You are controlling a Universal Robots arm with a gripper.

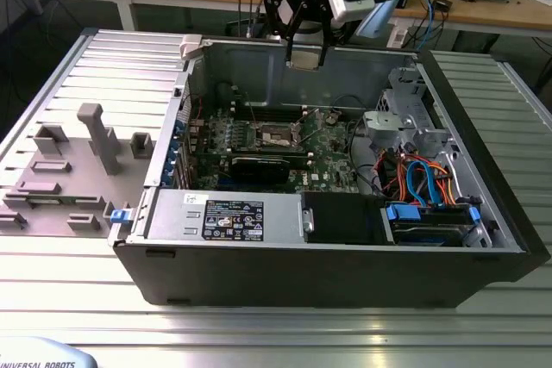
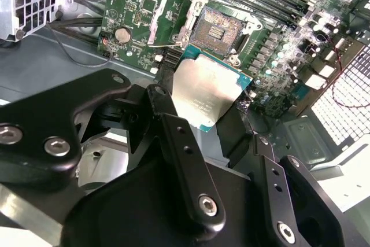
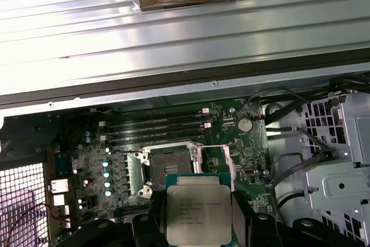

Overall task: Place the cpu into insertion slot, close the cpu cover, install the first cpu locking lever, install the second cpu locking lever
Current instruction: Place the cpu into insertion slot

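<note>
My gripper (image 1: pixel 306 56) hangs above the open computer case, shut on the cpu (image 1: pixel 306 53), a flat square chip with a silvery top. Both wrist views show the cpu (image 2: pixel 207 92) (image 3: pixel 198 212) clamped by its edges between the black fingers (image 2: pixel 163 105). Well below it on the green board lies the insertion slot (image 1: pixel 278 134) (image 2: pixel 224 27) (image 3: pixel 166 167), uncovered, dark centre showing. The cpu cover (image 2: pixel 173 20) (image 3: pixel 213 159) is flipped up beside the slot. The cpu is clear of the slot, held over the case's far side.
A black graphics card (image 1: pixel 259 168) lies just in front of the slot and memory slots (image 3: pixel 153 125) just behind it. A power supply (image 1: pixel 224 213) and a drive cage with blue and orange cables (image 1: pixel 423 183) fill the near side. Grey fixture blocks (image 1: pixel 95 135) stand at the exterior view's left.
</note>
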